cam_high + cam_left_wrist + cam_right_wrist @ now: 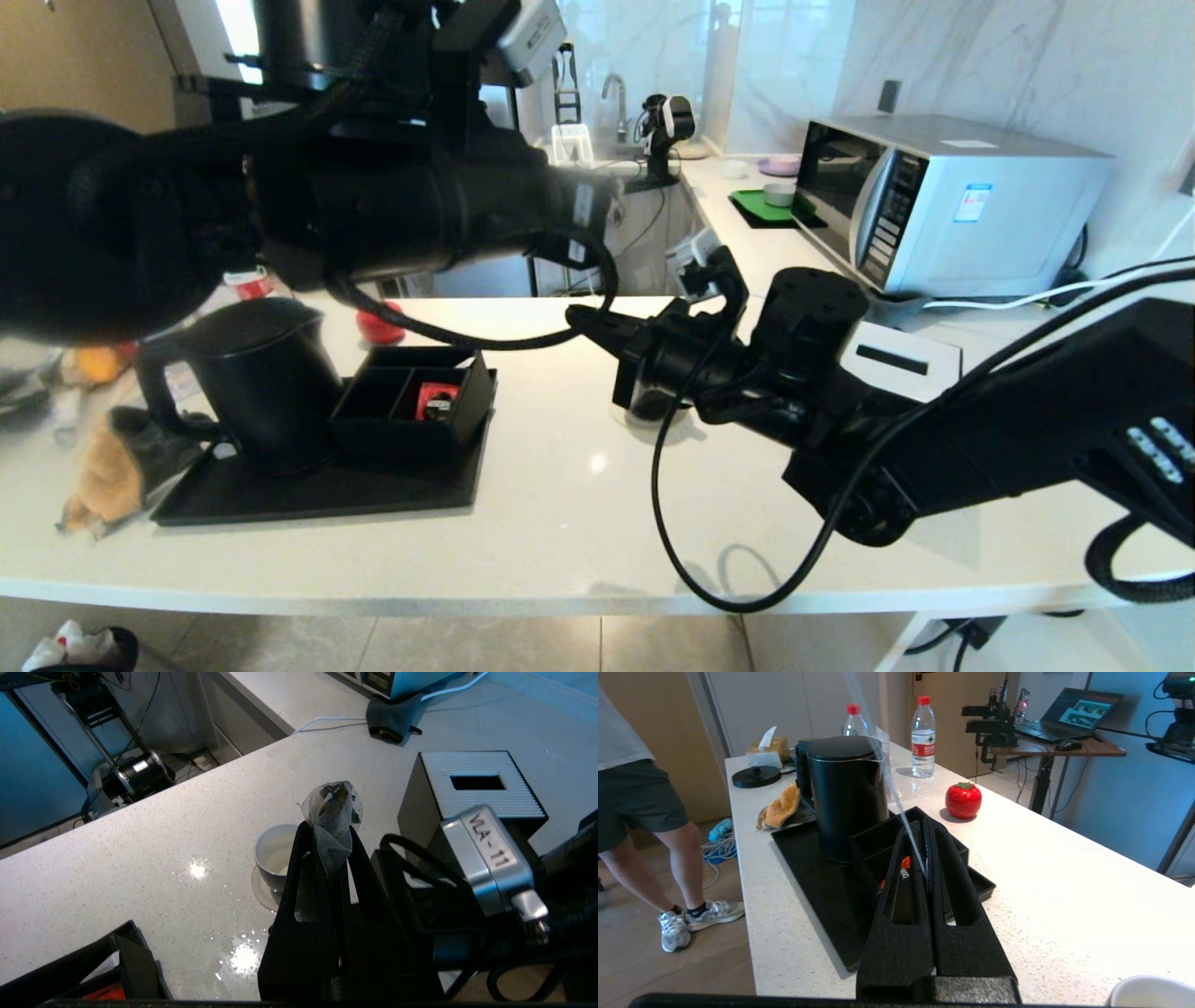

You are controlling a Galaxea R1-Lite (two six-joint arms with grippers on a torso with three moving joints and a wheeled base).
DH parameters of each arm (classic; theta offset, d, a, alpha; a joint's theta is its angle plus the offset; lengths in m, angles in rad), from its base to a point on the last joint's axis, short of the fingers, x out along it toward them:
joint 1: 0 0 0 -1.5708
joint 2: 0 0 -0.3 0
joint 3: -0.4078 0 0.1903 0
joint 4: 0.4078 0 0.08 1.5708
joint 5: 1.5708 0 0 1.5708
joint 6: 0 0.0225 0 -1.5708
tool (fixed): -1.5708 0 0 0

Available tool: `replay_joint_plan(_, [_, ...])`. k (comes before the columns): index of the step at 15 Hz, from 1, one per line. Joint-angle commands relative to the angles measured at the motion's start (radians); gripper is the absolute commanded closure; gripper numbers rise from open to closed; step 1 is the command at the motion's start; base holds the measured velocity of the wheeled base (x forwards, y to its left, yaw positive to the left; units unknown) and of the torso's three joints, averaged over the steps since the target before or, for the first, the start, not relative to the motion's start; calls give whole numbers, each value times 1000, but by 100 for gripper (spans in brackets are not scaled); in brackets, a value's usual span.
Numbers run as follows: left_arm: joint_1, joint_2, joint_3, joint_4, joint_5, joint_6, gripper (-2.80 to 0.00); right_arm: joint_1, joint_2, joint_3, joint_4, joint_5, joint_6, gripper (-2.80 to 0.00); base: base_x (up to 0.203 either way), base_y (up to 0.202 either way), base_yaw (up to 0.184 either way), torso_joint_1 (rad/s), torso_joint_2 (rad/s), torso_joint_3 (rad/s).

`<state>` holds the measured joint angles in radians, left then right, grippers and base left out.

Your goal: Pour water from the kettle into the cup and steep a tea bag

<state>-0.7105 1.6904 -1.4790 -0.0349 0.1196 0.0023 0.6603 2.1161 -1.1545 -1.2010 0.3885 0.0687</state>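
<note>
My left gripper [329, 831] is shut on the tea bag [332, 802], a pale mesh pouch of dark leaves held in the air above the counter. The cup [275, 854], white inside, stands on a round coaster just below and beyond it. I cannot tell whether water is in it. The bag's thin white string [896, 798] runs up from between the fingers of my right gripper [923, 823], which is shut on it high above the counter. The tall black kettle [266, 383] stands lidded on a black tray [317, 490] to the left.
A black organiser holding a red packet [434, 399] sits on the tray beside the kettle. A black tissue box [476, 784] stands right of the cup. Also here: a red tomato-shaped jar [963, 800], bottles [923, 737], an orange cloth [103, 467], a microwave [943, 205] and a person [635, 788].
</note>
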Motion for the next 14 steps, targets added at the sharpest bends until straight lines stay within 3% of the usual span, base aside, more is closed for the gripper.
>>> replay_joint_plan(1, [-8, -28, 32, 0, 2, -1, 0, -22, -7, -3, -4, 3, 0, 0, 0, 0, 0, 0, 0, 0])
replay_joint_plan(6, [-61, -72, 126, 0, 2, -1, 0, -87, -21, -71, 24, 3, 0, 0, 0, 0, 0, 0, 0, 0])
replay_joint_plan(14, [-63, -27, 128, -3, 3, -36, 0, -116, -76, -140, 92, 3, 0, 0, 0, 0, 0, 0, 0, 0])
